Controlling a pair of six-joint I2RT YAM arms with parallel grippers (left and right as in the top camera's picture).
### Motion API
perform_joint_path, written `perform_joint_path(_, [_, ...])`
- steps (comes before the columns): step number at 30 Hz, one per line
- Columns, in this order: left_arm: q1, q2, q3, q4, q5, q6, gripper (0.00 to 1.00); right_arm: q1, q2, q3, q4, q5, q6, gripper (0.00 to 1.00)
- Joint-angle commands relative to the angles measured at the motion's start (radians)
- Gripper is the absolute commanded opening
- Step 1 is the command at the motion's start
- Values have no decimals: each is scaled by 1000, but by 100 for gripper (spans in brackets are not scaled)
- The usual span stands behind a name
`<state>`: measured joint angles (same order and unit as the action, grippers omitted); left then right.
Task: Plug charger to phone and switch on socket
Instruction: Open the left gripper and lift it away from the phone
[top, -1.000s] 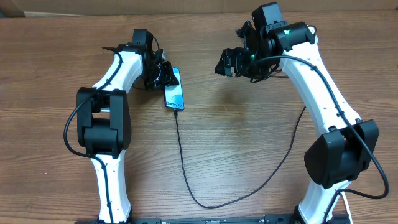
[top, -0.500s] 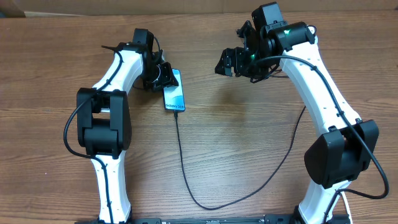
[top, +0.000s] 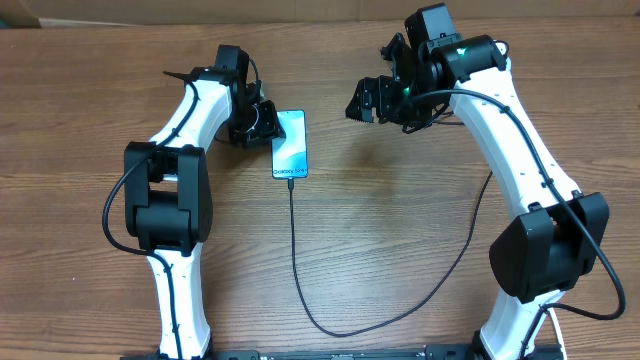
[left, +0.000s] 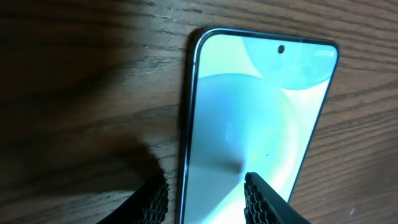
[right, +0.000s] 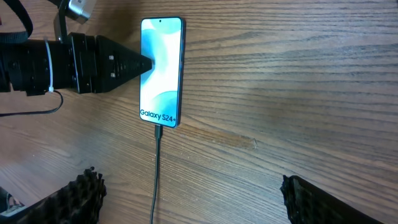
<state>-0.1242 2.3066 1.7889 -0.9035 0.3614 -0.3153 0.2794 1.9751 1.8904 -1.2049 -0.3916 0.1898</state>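
Observation:
The phone lies flat on the wooden table with its teal screen lit, and it also shows in the right wrist view and the left wrist view. The charger's black cable is plugged into the phone's bottom edge. It loops toward the front and runs back to the right, where its far end is hidden. My left gripper is slightly open at the phone's left edge, one finger over the screen, holding nothing. My right gripper is wide open and empty, above the table right of the phone. The socket and adapter are out of view.
Bare wood-grain table surrounds the phone. The cable's loop lies near the front edge between the two arm bases.
The phone has shifted slightly right and straightened, now lying partly under the left gripper. Both arms have hardly moved.

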Motion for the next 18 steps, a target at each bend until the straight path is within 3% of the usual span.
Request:
perform_joint_path(1, [-1, -1, 2, -17, -93, 1, 37, 3, 0, 12, 2, 10, -5, 91])
perform_joint_path(9, [1, -1, 132, -132, -196, 1, 43, 3, 0, 13, 3, 10, -5, 91])
perform_joint_path(18, [1, -2, 550, -403, -356, 1, 44, -13, -24, 42, 6, 11, -5, 89])
